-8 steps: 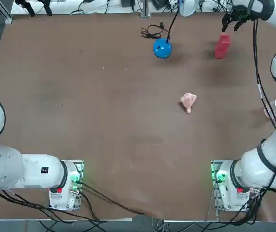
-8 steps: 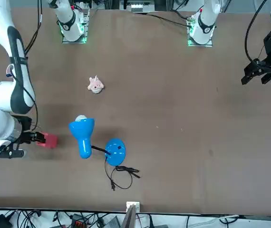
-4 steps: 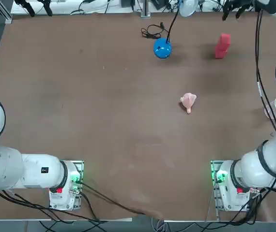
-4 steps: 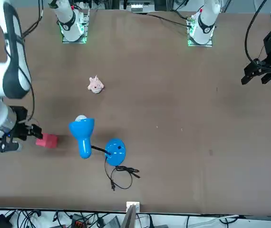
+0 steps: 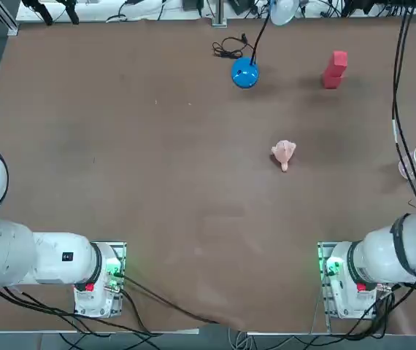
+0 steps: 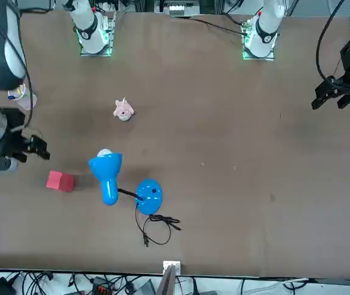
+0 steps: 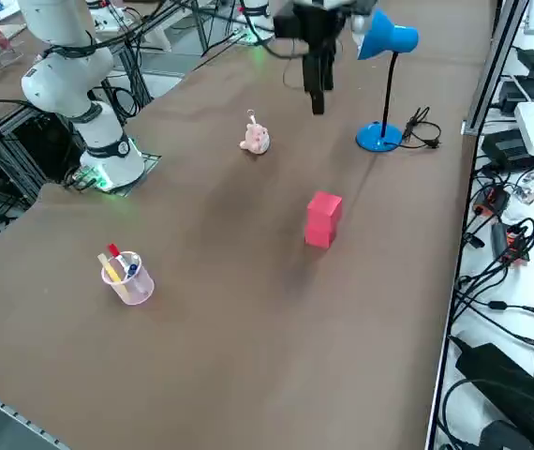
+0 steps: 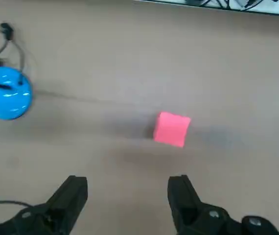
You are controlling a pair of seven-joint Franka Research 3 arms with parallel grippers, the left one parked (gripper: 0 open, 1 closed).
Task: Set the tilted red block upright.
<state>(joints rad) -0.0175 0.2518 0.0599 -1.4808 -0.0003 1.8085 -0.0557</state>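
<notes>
The red block is shown standing upright near the table's far right edge, at 3 o'clock of the blue lamp base. The right gripper, fingers spread and empty, is raised above and apart from it.

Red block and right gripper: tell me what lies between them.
Nothing: in the right wrist view only bare table separates the red block from the open right gripper.

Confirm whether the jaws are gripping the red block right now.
No: in the wrist view the right gripper is open and empty, and the red block stands apart from it on the table.
</notes>
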